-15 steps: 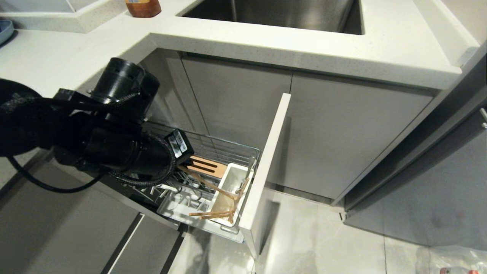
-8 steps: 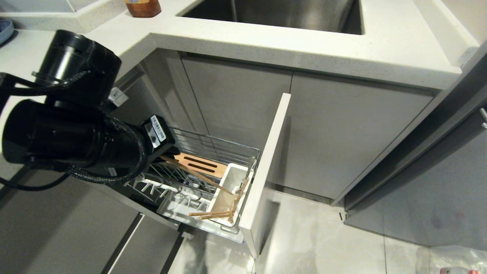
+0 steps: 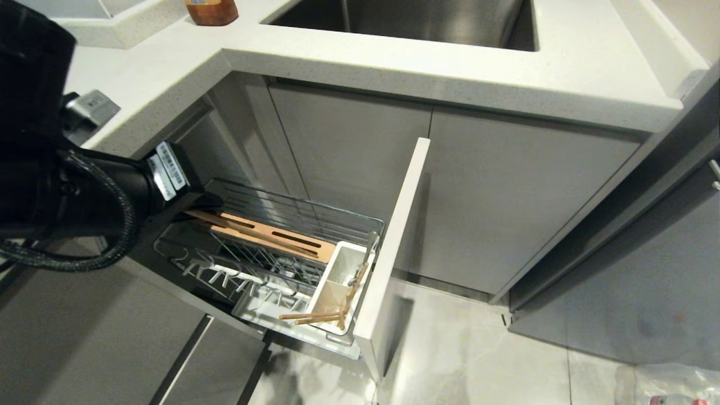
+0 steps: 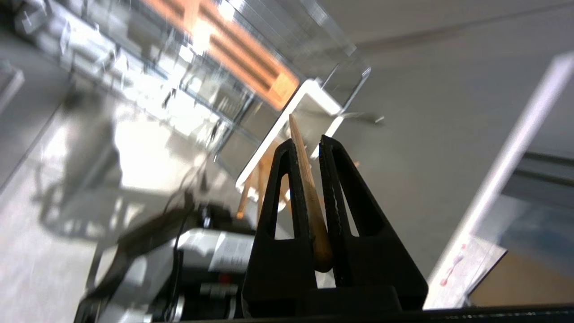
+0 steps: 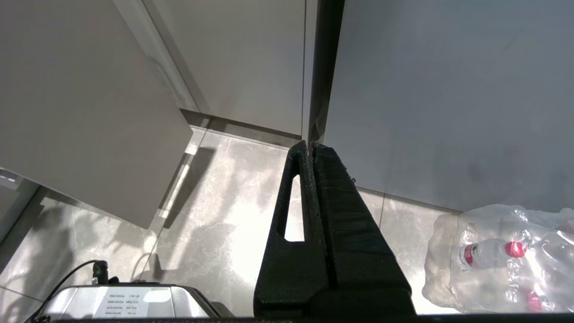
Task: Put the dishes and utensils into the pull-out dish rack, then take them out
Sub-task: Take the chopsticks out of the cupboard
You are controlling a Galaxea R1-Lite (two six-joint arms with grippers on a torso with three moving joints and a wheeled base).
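Observation:
The pull-out dish rack (image 3: 292,211) stands drawn out below the counter, with its copper-brown slotted strip (image 3: 281,239) and white caddy (image 3: 340,270). My left gripper (image 3: 205,203) hovers over the rack's back left end, shut on the thick end of one wooden chopstick (image 3: 253,233) that slants down along the strip. In the left wrist view the chopstick (image 4: 309,197) sits clamped between the fingers of the gripper (image 4: 307,143). More chopsticks (image 3: 315,318) lie across the caddy, and a slim grey spoon (image 3: 370,247) leans in it. The dishes are out of view. My right gripper (image 5: 310,146) hangs shut over the floor.
The rack's pale front panel (image 3: 394,253) juts out to the right of the caddy. Above are the white counter (image 3: 450,62), the steel sink (image 3: 427,19) and a brown jar (image 3: 211,10). A clear bag of bottles (image 5: 502,260) lies on the floor by the right arm.
My left arm has risen and drawn back to the left, pulling the held chopstick up out of the caddy until it lies over the copper strip. The right arm has not moved.

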